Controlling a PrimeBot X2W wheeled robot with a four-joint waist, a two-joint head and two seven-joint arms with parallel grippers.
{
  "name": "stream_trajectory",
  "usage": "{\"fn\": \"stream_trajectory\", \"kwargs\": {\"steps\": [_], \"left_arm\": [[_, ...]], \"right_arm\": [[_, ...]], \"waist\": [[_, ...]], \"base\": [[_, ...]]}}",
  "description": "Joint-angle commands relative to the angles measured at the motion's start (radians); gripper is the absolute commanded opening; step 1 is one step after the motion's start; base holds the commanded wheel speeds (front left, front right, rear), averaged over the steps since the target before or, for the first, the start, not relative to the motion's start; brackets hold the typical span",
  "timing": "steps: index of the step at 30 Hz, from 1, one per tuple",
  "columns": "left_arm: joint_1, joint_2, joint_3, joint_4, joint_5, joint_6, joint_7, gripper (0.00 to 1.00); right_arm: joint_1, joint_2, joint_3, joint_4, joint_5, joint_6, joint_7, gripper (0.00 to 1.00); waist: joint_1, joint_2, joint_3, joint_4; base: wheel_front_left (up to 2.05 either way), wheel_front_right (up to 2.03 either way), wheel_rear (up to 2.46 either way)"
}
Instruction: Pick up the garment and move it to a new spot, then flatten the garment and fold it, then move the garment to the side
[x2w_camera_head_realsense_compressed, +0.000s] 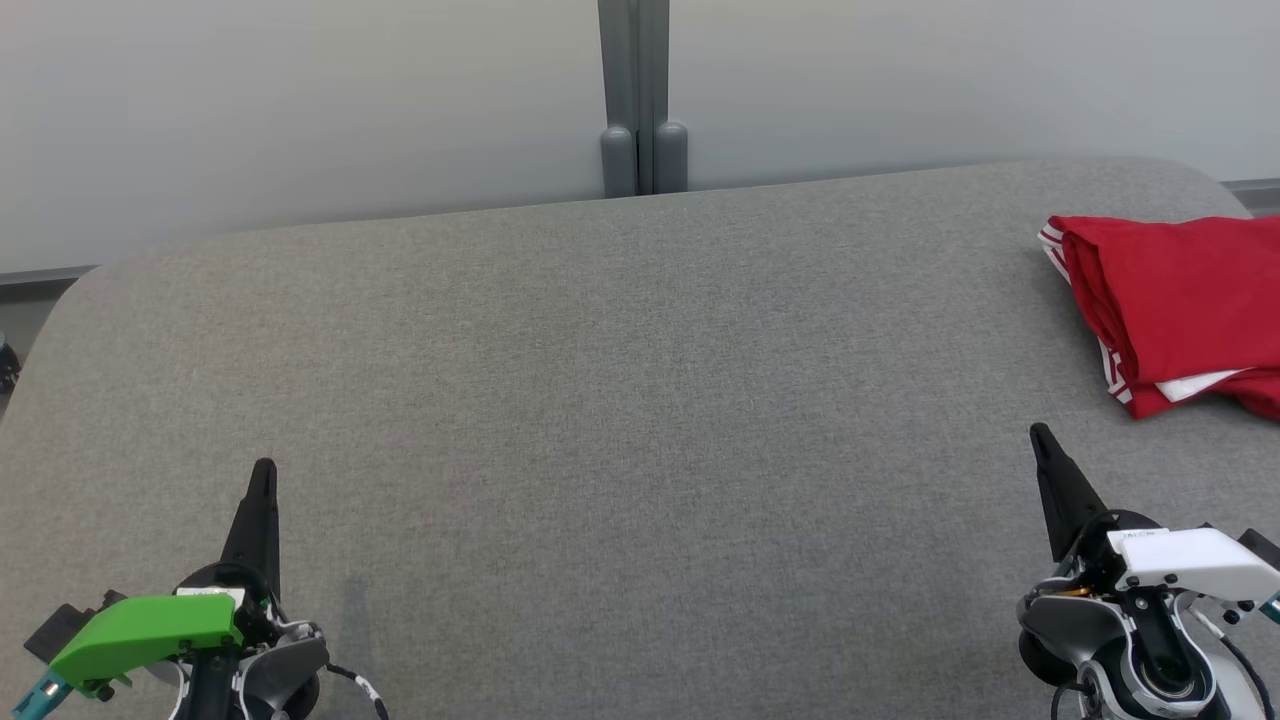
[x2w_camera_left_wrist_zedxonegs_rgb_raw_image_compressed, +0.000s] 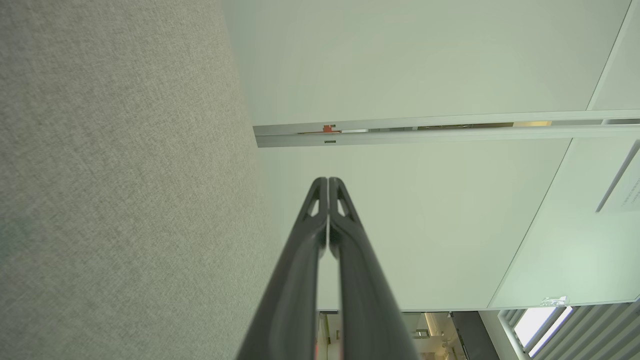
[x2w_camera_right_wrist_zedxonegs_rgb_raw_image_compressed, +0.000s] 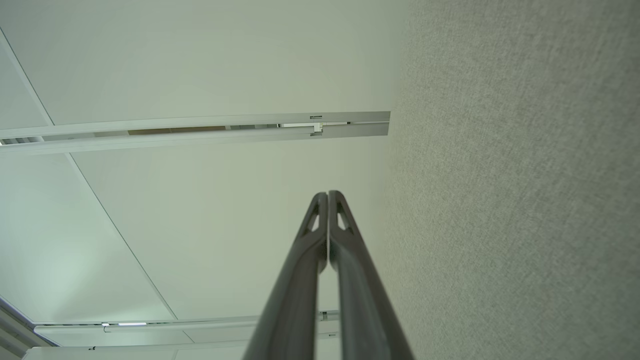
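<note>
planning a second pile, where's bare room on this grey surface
The grey surface is bare across its middle and left, from the far edge down to the left gripper and right gripper. The far right edge is taken: the folded red garment lies there.

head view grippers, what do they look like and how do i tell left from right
The left gripper has long dark tapering fingers, a bright green cover and a black-and-white striped cable. The right gripper has the same fingers, a white cover and grey-black housings.
</note>
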Motion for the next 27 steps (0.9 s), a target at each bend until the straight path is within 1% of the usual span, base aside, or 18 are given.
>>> {"fn": "stream_trajectory", "kwargs": {"steps": [1, 27], "left_arm": [[-0.01, 0.0, 0.002, -0.002, -0.005, -0.006, 0.005, 0.0], [-0.01, 0.0, 0.002, -0.002, -0.005, -0.006, 0.005, 0.0]], "right_arm": [[-0.006, -0.004, -0.001, -0.004, 0.007, 0.0, 0.003, 0.0], [-0.006, -0.004, -0.001, -0.004, 0.007, 0.0, 0.003, 0.0]], "waist": [[0.0, 0.0, 0.0, 0.0], [0.0, 0.0, 0.0, 0.0]], "base": [[0.0, 0.0, 0.0], [0.0, 0.0, 0.0]]}}
